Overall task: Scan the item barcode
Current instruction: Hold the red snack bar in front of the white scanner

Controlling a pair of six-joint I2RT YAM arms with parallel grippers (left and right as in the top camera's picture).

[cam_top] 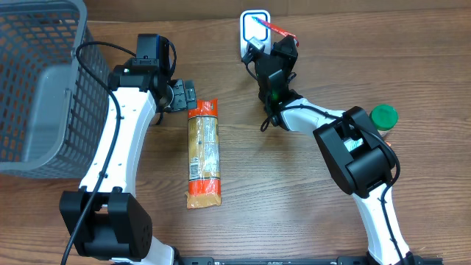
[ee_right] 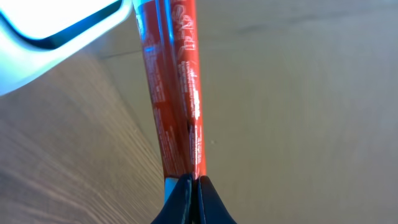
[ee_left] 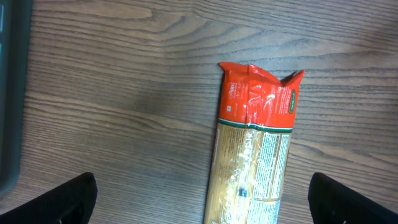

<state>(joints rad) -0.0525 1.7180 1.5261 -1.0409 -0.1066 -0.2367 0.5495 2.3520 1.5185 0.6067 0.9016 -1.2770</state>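
Red and flat, the thin foil packet (ee_right: 177,93) is the item being scanned. The right gripper (ee_right: 191,180) has its fingers pressed together on the packet's lower edge, and the packet rises edge-on from them to the white plastic scanner with the blue-lit window (cam_top: 254,28). Its far end sits right at that window. Pinching one end probably leaves the printed faces uncovered, so the reader can see the code and not the fingers. From the right wrist view I cannot tell which face carries the barcode, or whether that face is turned toward the window.

The long clear pasta pack with orange-red ends (cam_top: 204,154) lies flat on the wooden table (cam_top: 294,191). It is well apart from the scanner, to its left and closer to the robot. The left gripper (cam_top: 182,96) hangs just above the end of the pack nearer the scanner. Its fingers (ee_left: 65,199) are spread wide and hold nothing, which looks like readiness to take this pack as the next item.

The grey plastic mesh basket (cam_top: 37,81) stands far left of the scanner, likely the place for scanned goods. A green-lidded jar (cam_top: 383,115) stands well to the scanner's right, beside the right arm.
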